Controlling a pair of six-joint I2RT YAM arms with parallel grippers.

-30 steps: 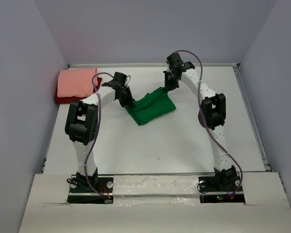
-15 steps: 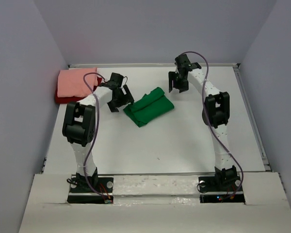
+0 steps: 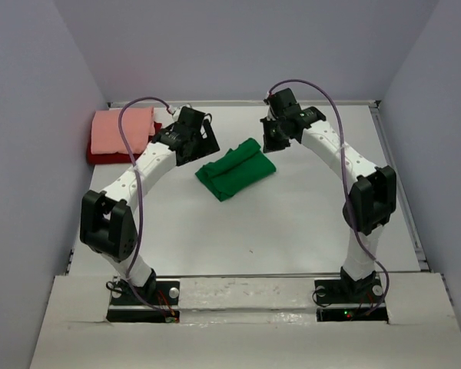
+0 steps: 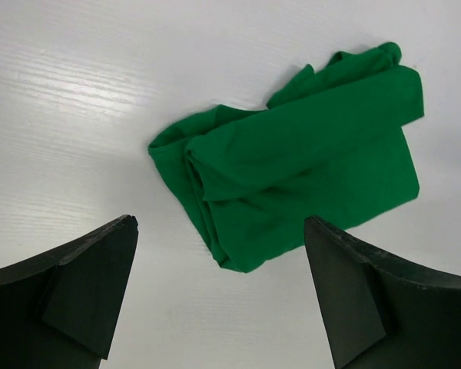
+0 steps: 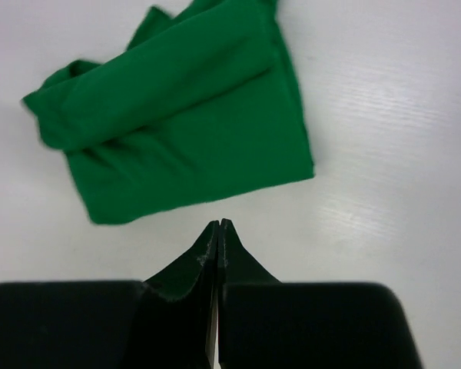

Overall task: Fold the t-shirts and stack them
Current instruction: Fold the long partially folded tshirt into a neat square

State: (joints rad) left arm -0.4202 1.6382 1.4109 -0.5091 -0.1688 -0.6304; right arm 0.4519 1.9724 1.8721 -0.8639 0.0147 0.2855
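Looking down from above, found the green t-shirt [image 3: 236, 171] folded into a rough, slightly skewed bundle on the white surface [image 3: 292, 231], a little beyond its middle and between the two arms. Noted a rolled ridge of cloth along the bundle's far-left side and a loose bit poking out at one corner.

Saw the left pincer [image 3: 196, 142] just left of the bundle, hanging above the surface with fingers spread wide and nothing between them. Caught the bundle through that gap in the left wrist view, untouched.

Saw the right pincer [image 3: 275, 137] just beyond the bundle's far right corner, fingers pressed together tip to tip, pinching nothing. From the right wrist view, judged the tips near the cloth's edge but apart from it, over bare surface.

Spotted the salmon-pink t-shirt [image 3: 123, 131] folded flat at the far left corner of the surface, lying on top of the dark red t-shirt [image 3: 100, 156], with only the near, left and right edges of the latter showing. Found that stack well apart from the green one.
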